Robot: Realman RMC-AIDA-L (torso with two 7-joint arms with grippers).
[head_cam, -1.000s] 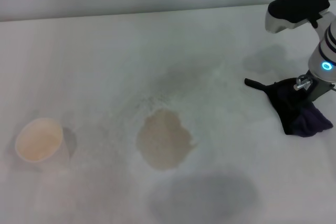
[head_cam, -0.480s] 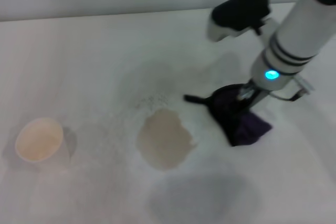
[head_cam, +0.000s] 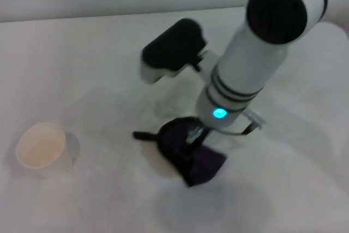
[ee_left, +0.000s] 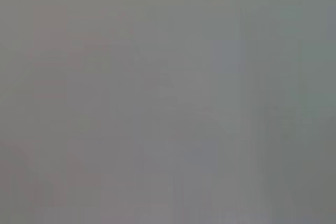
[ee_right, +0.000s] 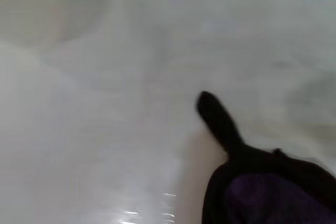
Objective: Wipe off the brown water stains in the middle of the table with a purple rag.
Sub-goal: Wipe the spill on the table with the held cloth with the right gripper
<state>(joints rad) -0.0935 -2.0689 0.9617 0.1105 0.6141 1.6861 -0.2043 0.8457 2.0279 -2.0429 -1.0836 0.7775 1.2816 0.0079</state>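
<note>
My right gripper [head_cam: 192, 137] is shut on the purple rag [head_cam: 191, 159] and presses it down on the white table [head_cam: 98, 64], over the brown water stain. Only a tan sliver of the stain [head_cam: 158, 166] shows at the rag's left edge. The rag's black tail [head_cam: 144, 135] points left. In the right wrist view the rag [ee_right: 268, 195] and its tail [ee_right: 218, 121] lie on the table, with a faint tan edge of the stain [ee_right: 197, 171] beside them. The left gripper is not in view; the left wrist view is a blank grey.
A white paper cup [head_cam: 41, 148] stands at the left of the table, well apart from the rag. It shows faintly in the right wrist view [ee_right: 31, 9]. A faint grey shadow [head_cam: 218, 203] lies on the table in front of the rag.
My right arm has swept left across the table with the rag in its grip, from the right edge onto the stain. The stain is now mostly covered. The cup has not moved.
</note>
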